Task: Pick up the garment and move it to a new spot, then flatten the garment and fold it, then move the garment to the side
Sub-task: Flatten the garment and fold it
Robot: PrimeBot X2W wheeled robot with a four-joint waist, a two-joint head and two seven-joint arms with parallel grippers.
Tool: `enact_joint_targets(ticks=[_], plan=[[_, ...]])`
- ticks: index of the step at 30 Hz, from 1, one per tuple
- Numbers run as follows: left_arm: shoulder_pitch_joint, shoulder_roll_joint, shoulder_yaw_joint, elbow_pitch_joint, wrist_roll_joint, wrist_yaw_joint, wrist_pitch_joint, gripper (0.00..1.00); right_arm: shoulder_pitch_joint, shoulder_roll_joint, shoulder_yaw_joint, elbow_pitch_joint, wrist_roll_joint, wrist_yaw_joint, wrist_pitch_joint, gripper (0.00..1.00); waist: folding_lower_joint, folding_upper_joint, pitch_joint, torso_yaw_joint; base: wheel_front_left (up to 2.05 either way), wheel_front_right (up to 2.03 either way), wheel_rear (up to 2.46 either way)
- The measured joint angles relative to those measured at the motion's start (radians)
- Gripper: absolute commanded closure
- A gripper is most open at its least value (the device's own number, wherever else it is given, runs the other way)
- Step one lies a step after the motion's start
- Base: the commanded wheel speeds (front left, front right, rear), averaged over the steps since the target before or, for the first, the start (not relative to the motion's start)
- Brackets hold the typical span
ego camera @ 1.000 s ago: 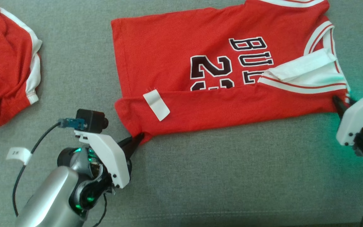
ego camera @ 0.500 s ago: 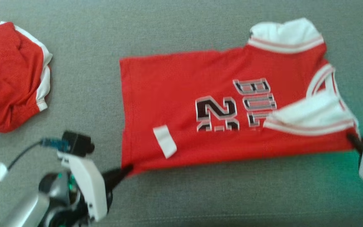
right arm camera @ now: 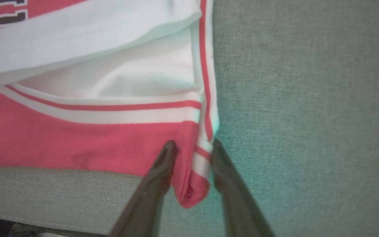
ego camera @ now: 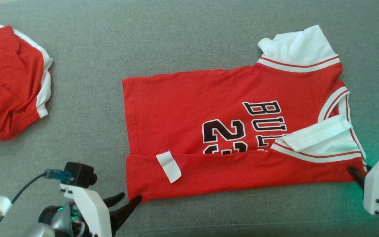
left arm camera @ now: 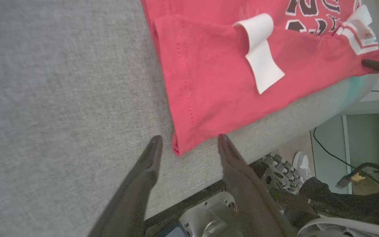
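The garment (ego camera: 209,108) is a red jersey with white trim and dark lettering, lying flat on the grey cushion with its near long edge folded up over itself. A white label (ego camera: 169,167) lies on that folded strip. My left gripper (ego camera: 130,197) is at the lower left hem corner. In the left wrist view the left gripper (left arm camera: 189,141) is open, and the corner (left arm camera: 176,149) lies loose between its fingers. My right gripper (ego camera: 359,169) is at the lower right shoulder corner. In the right wrist view the right gripper (right arm camera: 192,146) has its jaws parted around the striped trim corner (right arm camera: 197,164).
Another red and white garment (ego camera: 8,82) lies bunched at the far left. The cushion's front edge (ego camera: 209,227) runs close below the jersey. Past that edge, the left wrist view shows the floor, a shoe (left arm camera: 303,161) and cables (left arm camera: 327,148).
The jersey has been pulled toward the cushion's front edge, so it sits lower in the picture. My left gripper has opened and let go of the hem corner. The right gripper's jaws have parted again.
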Motion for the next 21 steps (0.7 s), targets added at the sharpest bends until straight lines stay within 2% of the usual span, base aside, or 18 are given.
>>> enact_joint_targets(ticks=[4, 9, 14, 19, 21], plan=[[0.0, 0.002, 0.002, 0.008, 0.025, 0.004, -0.035, 0.0, 0.002, -0.031, 0.013, -0.001, 0.002, 0.0, -0.012, 0.0, 0.0, 0.0, -0.012, -0.001, 0.0, 0.0, 0.0], [-0.003, 0.026, 0.041, -0.053, 0.06, 0.033, -0.061, 0.0, -0.037, -0.085, -0.009, -0.064, 0.042, 0.0, -0.008, 0.0, 0.0, 0.0, 0.001, -0.008, 0.0, 0.0, 0.0], [-0.125, 0.031, 0.078, -0.071, 0.074, 0.053, -0.059, 0.0, -0.299, -0.082, -0.058, -0.081, 0.053, 0.0, 0.008, 0.0, 0.0, 0.0, 0.053, 0.0, 0.0, 0.0, 0.0], [-0.411, -0.051, 0.074, 0.052, 0.108, 0.053, -0.058, 0.0, -0.594, -0.043, -0.036, 0.03, -0.018, 0.0, 0.046, 0.0, 0.0001, 0.0, 0.13, 0.026, 0.0, 0.0, 0.0], [-0.506, -0.097, 0.047, 0.124, 0.12, 0.034, -0.049, 0.0, -0.68, -0.018, -0.029, 0.105, -0.066, 0.0, 0.046, 0.0, 0.0003, 0.0, 0.158, 0.041, 0.0, 0.0, 0.0]])
